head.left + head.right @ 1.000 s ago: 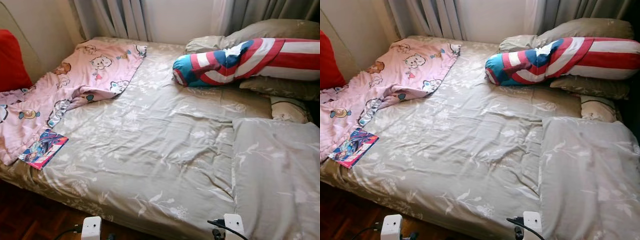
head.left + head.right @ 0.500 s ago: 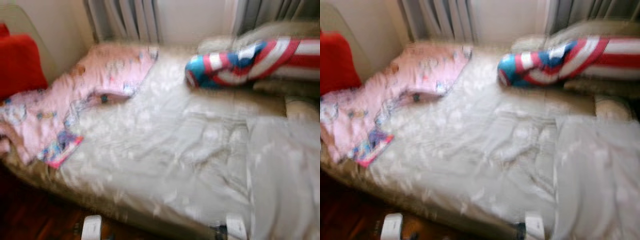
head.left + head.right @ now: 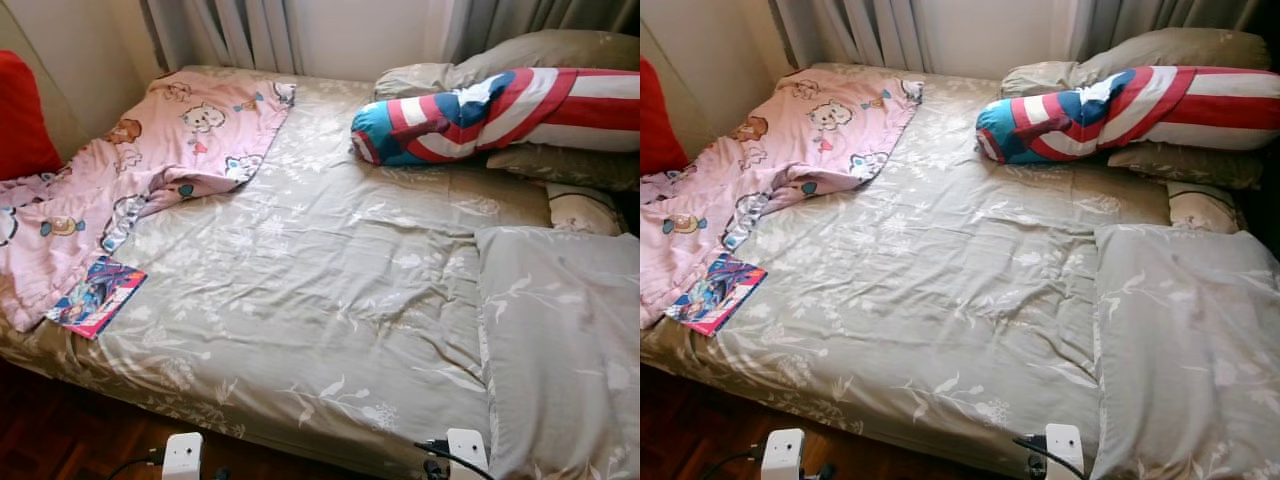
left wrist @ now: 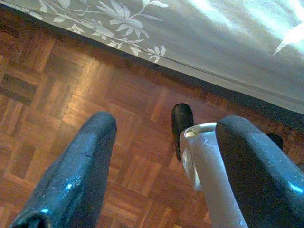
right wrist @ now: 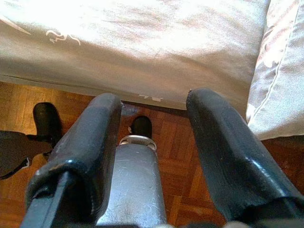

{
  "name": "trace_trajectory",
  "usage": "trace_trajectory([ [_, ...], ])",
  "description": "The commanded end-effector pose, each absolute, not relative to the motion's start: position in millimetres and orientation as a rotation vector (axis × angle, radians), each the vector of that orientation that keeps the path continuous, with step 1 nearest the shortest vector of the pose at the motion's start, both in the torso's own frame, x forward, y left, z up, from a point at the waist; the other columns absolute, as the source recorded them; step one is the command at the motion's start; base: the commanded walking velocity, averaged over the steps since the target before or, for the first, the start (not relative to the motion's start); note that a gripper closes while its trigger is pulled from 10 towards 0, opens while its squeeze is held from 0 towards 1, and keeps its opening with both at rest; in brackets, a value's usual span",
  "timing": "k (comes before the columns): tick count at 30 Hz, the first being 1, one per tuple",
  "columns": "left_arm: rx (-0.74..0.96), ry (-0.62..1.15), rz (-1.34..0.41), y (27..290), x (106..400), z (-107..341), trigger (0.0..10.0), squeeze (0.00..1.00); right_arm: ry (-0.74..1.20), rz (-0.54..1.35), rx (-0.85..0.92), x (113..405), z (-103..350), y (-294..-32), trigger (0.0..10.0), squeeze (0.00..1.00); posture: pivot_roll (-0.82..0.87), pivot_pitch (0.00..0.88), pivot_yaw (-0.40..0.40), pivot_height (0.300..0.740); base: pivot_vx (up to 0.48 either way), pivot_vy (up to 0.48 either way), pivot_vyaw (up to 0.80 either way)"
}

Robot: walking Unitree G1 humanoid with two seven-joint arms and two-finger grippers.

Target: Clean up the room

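A pink cartoon-print blanket [image 3: 150, 160] lies crumpled over the far left part of the bed [image 3: 330, 270]. A colourful picture book [image 3: 97, 297] rests at the blanket's near corner, close to the bed's left edge. A red, white and blue bolster [image 3: 470, 115] lies across the head end at the right. My left gripper [image 4: 168, 121] hangs open above the parquet floor [image 4: 57, 71] beside the bed edge, holding nothing. My right gripper [image 5: 156, 97] is open too, low in front of the bed's side, with nothing between its fingers.
A large grey pillow [image 3: 560, 340] lies at the near right of the bed, with a small pillow [image 3: 583, 208] and more grey pillows [image 3: 540, 50] behind. A red cushion [image 3: 20, 115] leans at the far left. Curtains [image 3: 230, 35] hang behind the bed.
The head camera shook and blurred, then settled with the view shifted slightly. Nothing on the bed has moved.
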State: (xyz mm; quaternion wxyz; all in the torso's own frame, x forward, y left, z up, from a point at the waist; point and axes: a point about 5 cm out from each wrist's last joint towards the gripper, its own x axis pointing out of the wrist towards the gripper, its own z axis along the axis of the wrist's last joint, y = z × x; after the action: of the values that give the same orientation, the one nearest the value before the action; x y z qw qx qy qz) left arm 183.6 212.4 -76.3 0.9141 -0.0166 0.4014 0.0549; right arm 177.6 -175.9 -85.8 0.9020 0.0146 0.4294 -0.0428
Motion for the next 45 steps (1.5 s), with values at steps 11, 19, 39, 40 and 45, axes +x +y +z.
trace_trajectory([
  [11,-0.028,0.861,0.119,215.1,174.8,-80.4,10.0,0.00,0.917,-0.084,0.046,171.6,-89.2,-173.3,10.0,0.00,-0.04,0.131,0.042,0.740,0.000,-0.065,0.00],
  [19,-0.027,0.861,0.120,215.9,174.7,-80.3,10.0,0.00,0.918,-0.084,0.049,171.7,-89.3,-172.6,10.0,0.00,-0.04,0.132,0.043,0.740,0.000,0.360,0.00],
  [39,-0.026,0.862,0.121,216.1,174.7,-80.3,10.0,0.00,0.918,-0.083,0.051,172.4,-89.1,-172.1,10.0,0.00,-0.04,0.133,0.044,0.740,0.000,0.480,0.00],
  [40,-0.026,0.862,0.121,216.1,174.7,-80.3,10.0,0.00,0.918,-0.083,0.051,172.4,-89.0,-172.1,10.0,0.00,-0.04,0.133,0.044,0.740,0.000,0.480,0.00],
  [45,-0.026,0.862,0.121,216.1,174.9,-80.2,10.0,0.00,0.915,-0.079,0.049,172.9,-88.8,-171.8,10.0,0.00,-0.04,0.132,0.044,0.740,0.000,0.480,0.00],
])
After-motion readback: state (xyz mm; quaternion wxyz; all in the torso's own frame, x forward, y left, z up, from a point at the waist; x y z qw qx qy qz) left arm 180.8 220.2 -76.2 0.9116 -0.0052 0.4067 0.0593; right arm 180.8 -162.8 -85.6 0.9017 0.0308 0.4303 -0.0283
